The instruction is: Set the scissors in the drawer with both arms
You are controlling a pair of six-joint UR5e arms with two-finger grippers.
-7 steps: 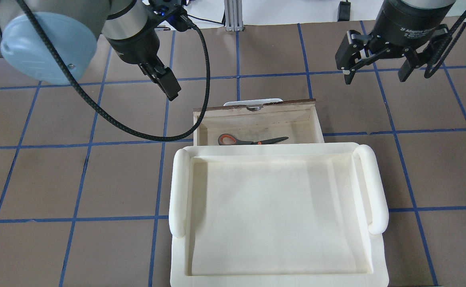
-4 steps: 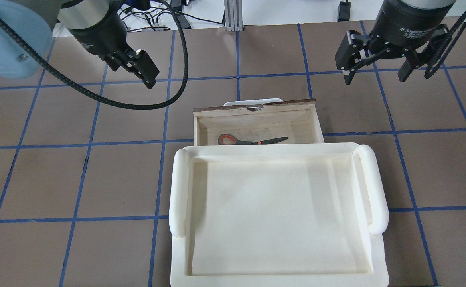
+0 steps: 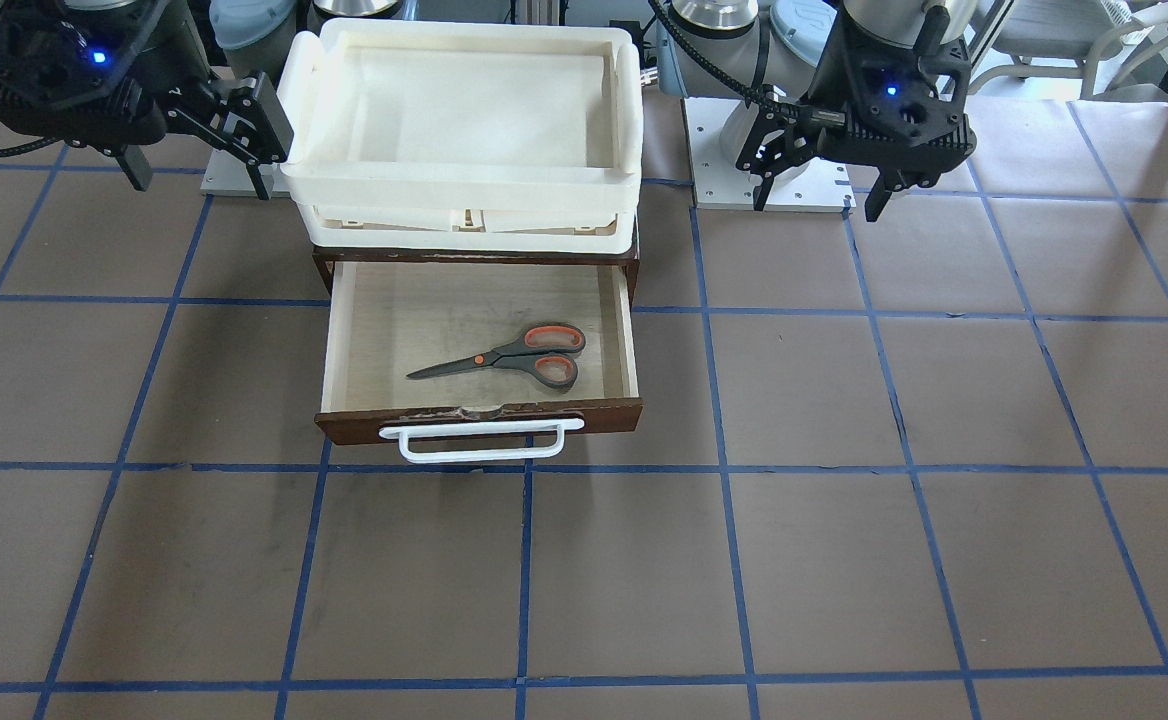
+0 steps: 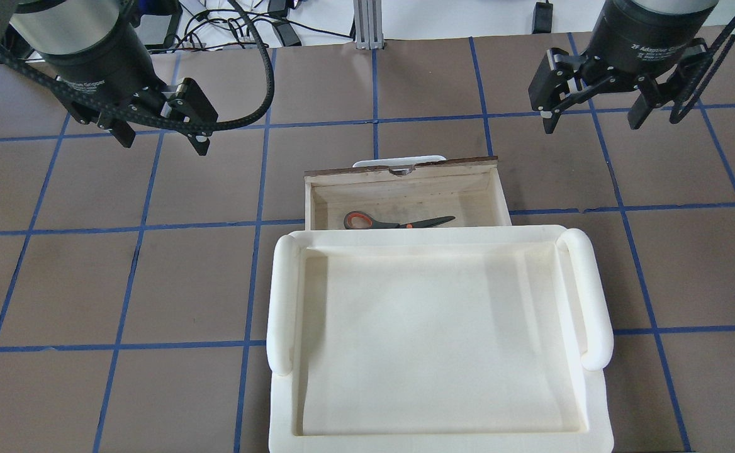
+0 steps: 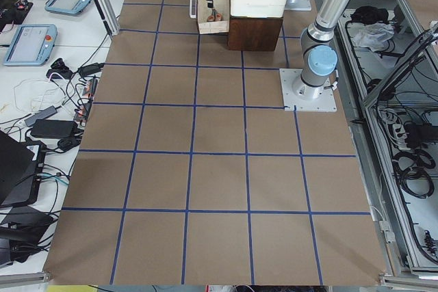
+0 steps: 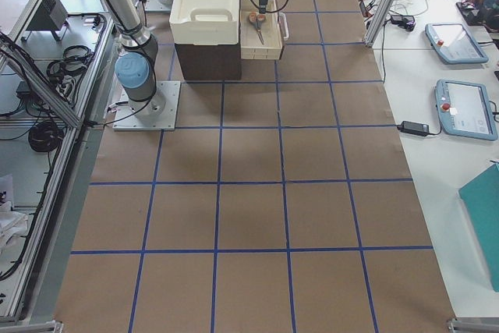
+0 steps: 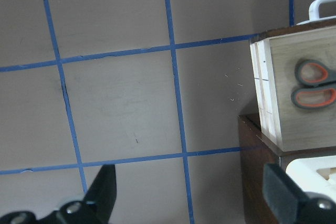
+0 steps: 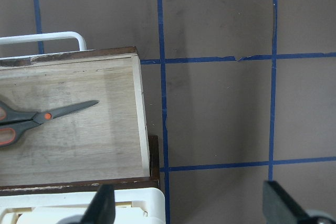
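Observation:
The scissors (image 4: 392, 221) lie flat inside the open drawer (image 4: 405, 170), blades toward my right side. They also show in the front view (image 3: 509, 358), the left wrist view (image 7: 315, 83) and the right wrist view (image 8: 37, 119). The drawer's white bar handle (image 3: 484, 440) faces away from me. My left gripper (image 4: 163, 143) is open and empty above the table, to the left of the drawer. My right gripper (image 4: 592, 124) is open and empty above the table, to the right of the drawer. Neither touches anything.
A cream plastic tray (image 4: 286, 296) with two rounded handles sits on top of the dark-brown cabinet (image 6: 207, 60) that holds the drawer. The brown table has a blue tape grid. Both arm bases stand behind the cabinet (image 3: 764, 150).
My left gripper has swung to the left, away from the drawer, and turned so both open fingers show. The right gripper, scissors and drawer have not moved.

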